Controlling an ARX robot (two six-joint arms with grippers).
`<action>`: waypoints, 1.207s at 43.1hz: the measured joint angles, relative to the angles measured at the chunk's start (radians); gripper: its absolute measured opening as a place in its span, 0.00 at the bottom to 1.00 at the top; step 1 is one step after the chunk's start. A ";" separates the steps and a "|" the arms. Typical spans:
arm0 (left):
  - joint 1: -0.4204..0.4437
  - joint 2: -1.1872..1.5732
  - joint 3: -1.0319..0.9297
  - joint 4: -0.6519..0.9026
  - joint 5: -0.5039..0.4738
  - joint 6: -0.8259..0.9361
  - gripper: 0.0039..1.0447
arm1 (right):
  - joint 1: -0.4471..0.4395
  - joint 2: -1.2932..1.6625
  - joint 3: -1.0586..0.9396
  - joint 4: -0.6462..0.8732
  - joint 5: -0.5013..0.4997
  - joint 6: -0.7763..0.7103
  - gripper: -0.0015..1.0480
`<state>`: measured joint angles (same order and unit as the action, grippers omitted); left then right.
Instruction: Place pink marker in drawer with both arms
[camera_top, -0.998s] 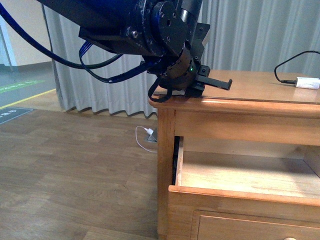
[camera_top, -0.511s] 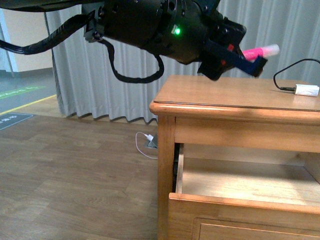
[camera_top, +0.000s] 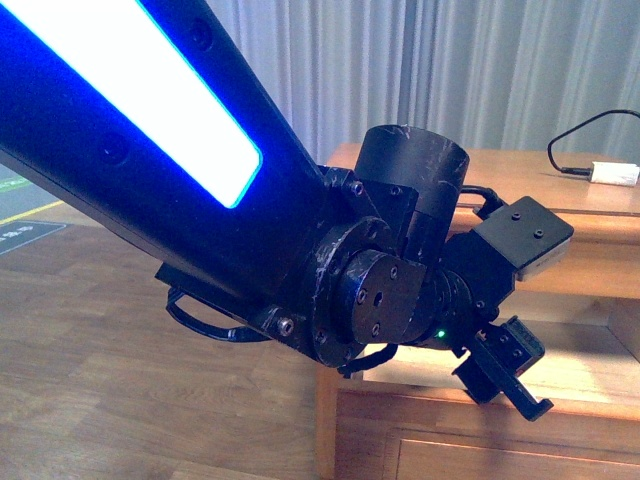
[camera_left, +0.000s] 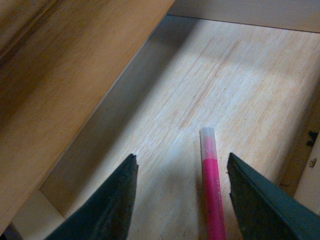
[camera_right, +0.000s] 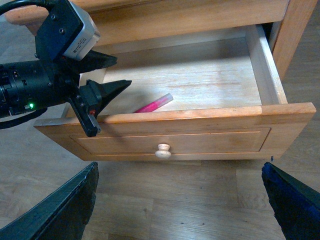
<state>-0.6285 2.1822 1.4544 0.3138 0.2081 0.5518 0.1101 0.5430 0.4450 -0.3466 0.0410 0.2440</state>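
The pink marker (camera_right: 153, 104) is seen lying on the floor of the open drawer (camera_right: 200, 136), near its front wall. The left gripper (camera_left: 181, 162) is spread wide over it with nothing gripped. The right gripper (camera_right: 180, 170) is likewise opened wide and empty, outside the drawer front.

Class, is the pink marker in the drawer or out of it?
In. The pink marker lies on the drawer floor behind the front panel; the left gripper is open.

Light strip (camera_top: 140, 80) glares blue-white; drawer (camera_left: 240, 75) floor partly shadowed.
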 joint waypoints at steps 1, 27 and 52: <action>0.001 -0.002 -0.002 0.006 -0.010 -0.010 0.56 | 0.000 0.000 0.000 0.000 0.000 0.000 0.92; 0.229 -0.727 -0.515 0.142 -0.154 -0.460 0.94 | 0.000 0.000 0.000 0.000 0.002 0.000 0.92; 0.586 -1.789 -1.125 -0.365 -0.084 -0.711 0.94 | 0.000 0.000 0.000 0.000 0.002 0.000 0.92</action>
<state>-0.0429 0.3931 0.3298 -0.0513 0.1246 -0.1596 0.1101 0.5430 0.4450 -0.3466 0.0433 0.2440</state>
